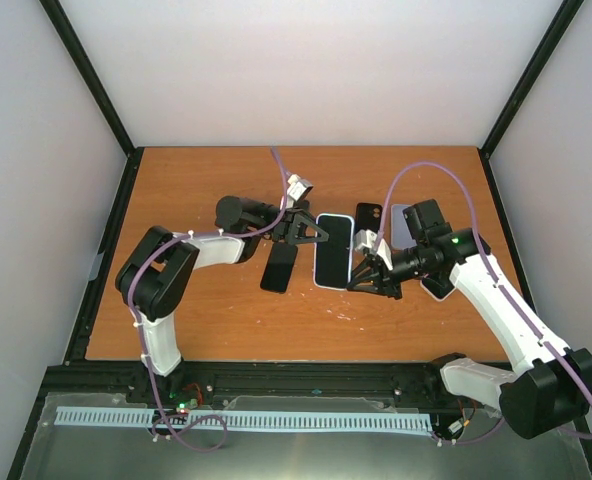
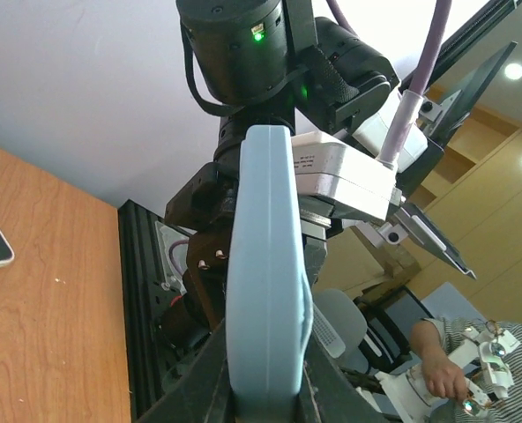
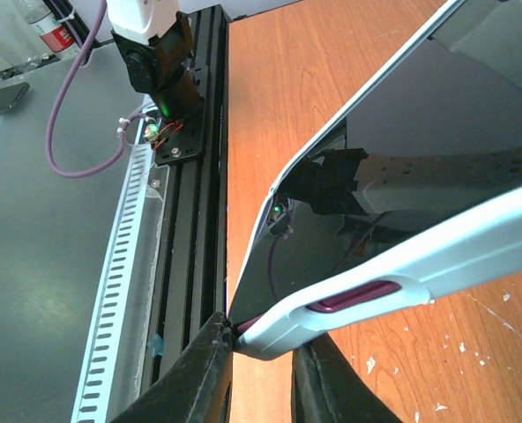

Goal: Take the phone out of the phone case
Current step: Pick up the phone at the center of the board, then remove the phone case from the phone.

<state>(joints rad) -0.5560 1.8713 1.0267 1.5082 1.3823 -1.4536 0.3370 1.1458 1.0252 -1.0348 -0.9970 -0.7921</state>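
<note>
A light blue phone case point(image 1: 333, 250) with the phone in it is held between both arms above the middle of the table. My left gripper point(image 1: 314, 232) is shut on its left long edge; in the left wrist view the case's blue edge point(image 2: 263, 264) fills the gap between the fingers point(image 2: 199, 381). My right gripper point(image 1: 362, 274) is closed on the near right corner. In the right wrist view the fingers point(image 3: 210, 363) pinch that corner of the case point(image 3: 473, 245), where a purple side button point(image 3: 358, 297) shows. The phone's dark screen point(image 3: 411, 141) faces up.
A black phone point(image 1: 279, 267) lies on the wooden table point(image 1: 196, 320) just left of the held case. Two more phones, one black point(image 1: 368, 222) and one grey point(image 1: 401, 224), lie behind the right gripper. A black rail point(image 3: 195, 176) runs along the table's near edge.
</note>
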